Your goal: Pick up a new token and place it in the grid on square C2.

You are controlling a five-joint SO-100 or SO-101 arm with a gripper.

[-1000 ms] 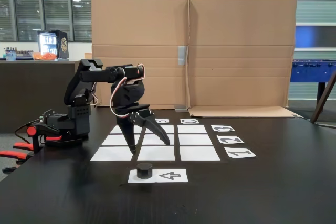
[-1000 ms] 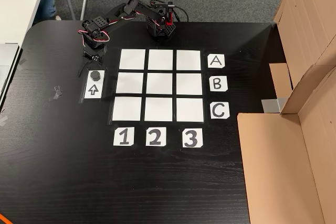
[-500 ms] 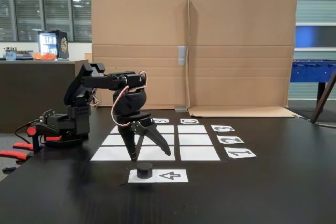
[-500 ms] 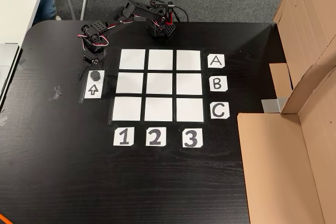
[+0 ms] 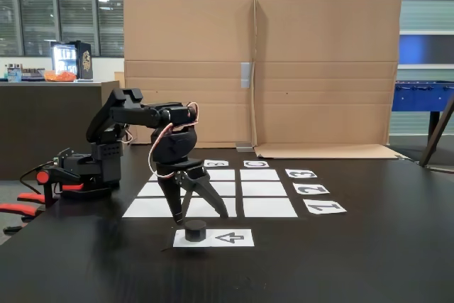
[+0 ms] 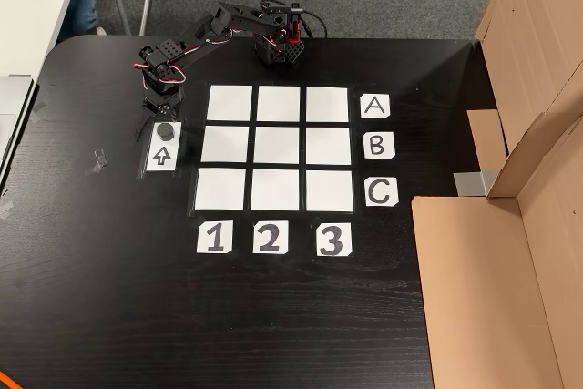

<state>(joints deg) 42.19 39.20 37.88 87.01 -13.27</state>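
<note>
Token [image 5: 195, 230] sits nearest the low camera, upright on the left end of the arrow sheet [image 5: 230, 237], which lies on the black table [image 5: 369, 260] in front of the grid [image 5: 241, 189]. From above, the token [image 6: 164, 129] rests at the top of that sheet [image 6: 161, 156], just left of the grid [image 6: 277, 148].

The step in hand looks like the approach to the pick: nothing is lifted yet and every white cell is bare. Just behind and above the token, the jaws [image 5: 198, 214] hang point-down and spread wide, empty, with one fingertip [image 5: 222, 211] reaching out to the right in the low view. They touch nothing that I can make out; the tips seem to stop a little short of the token's top, though the low angle makes the gap hard to judge. Seen from above, the jaws [image 6: 155, 112] lie just beside the token, toward the arm's base [image 6: 278, 46].

The next move, as I judge it, calls for bringing the spread fingers down so they straddle the token, then closing on its sides without knocking it off the sheet. After that comes a lift and a carry across the grid to C2 [image 6: 274, 190], the middle cell of the row beside the C label [image 6: 382, 192], above the 2 label [image 6: 269, 238] in the high view.

Farther back stand the arm's base and then a cardboard screen [image 5: 262, 69].
</note>
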